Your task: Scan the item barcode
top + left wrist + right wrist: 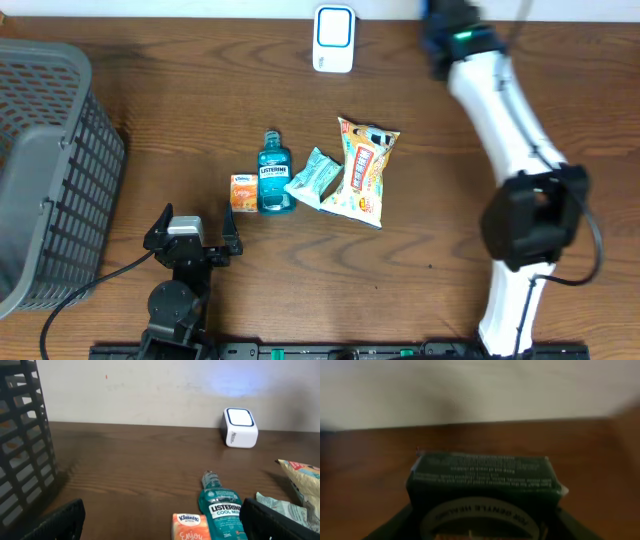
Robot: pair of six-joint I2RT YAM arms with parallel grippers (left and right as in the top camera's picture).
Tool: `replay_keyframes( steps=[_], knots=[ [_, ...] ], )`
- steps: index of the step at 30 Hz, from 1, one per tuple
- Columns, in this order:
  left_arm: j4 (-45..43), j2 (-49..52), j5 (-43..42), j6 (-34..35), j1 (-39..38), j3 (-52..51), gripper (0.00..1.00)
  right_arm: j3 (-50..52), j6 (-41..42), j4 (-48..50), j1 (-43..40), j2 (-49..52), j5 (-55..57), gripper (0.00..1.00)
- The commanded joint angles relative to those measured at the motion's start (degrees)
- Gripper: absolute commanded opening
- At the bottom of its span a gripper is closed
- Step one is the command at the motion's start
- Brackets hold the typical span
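Left arm: all black, squat round joint, silver-grey block on top; left gripper w/ two black angular fingers. Thin black cable off its left side. Right arm: white tubular links, bulky black joint housing, green light & blue trim at far end, black cable loop on right

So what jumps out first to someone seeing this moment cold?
The dark green box fills the right wrist view, held in the right gripper near the table's far edge. Mid-table sits a cluster: Listerine bottle, orange Kleenex pack, teal packet and snack bag, with the white scanner beyond them and a grey basket at the left.
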State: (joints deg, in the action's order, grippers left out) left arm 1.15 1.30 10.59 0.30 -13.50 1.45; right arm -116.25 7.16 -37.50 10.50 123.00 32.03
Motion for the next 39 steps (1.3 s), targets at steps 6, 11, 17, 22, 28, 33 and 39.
replay_keyframes(
  steps=[6,11,17,22,28,33,39],
  knots=[
    [1.9,-0.2,0.3,0.9,0.2,-1.2,0.98,1.2,4.1,-8.0,-19.6,3.3,4.7,0.46],
    [1.9,-0.2,0.3,0.9,0.2,-1.2,0.98,1.2,5.6,-10.1,-30.6,4.5,-1.3,0.45],
    [1.9,-0.2,0.3,0.9,0.2,-1.2,0.98,1.2,6.1,-10.1,-39.6,4.6,-13.1,0.49],
    [1.9,-0.2,0.3,0.9,0.2,-1.2,0.98,2.6,9.1,-10.3,-46.6,5.8,-15.7,0.48],
    [1.9,-0.2,0.3,0.9,0.2,-1.2,0.98,2.7,9.2,-14.0,-51.1,9.0,-16.8,0.69],
    [1.9,-0.2,0.3,0.9,0.2,-1.2,0.98,2.4,9.2,-14.1,-52.9,8.4,-28.1,0.99],
    [1.9,-0.2,0.3,0.9,0.2,-1.2,0.98,1.1,10.2,-14.1,-51.3,0.9,-36.1,0.99]
  ],
)
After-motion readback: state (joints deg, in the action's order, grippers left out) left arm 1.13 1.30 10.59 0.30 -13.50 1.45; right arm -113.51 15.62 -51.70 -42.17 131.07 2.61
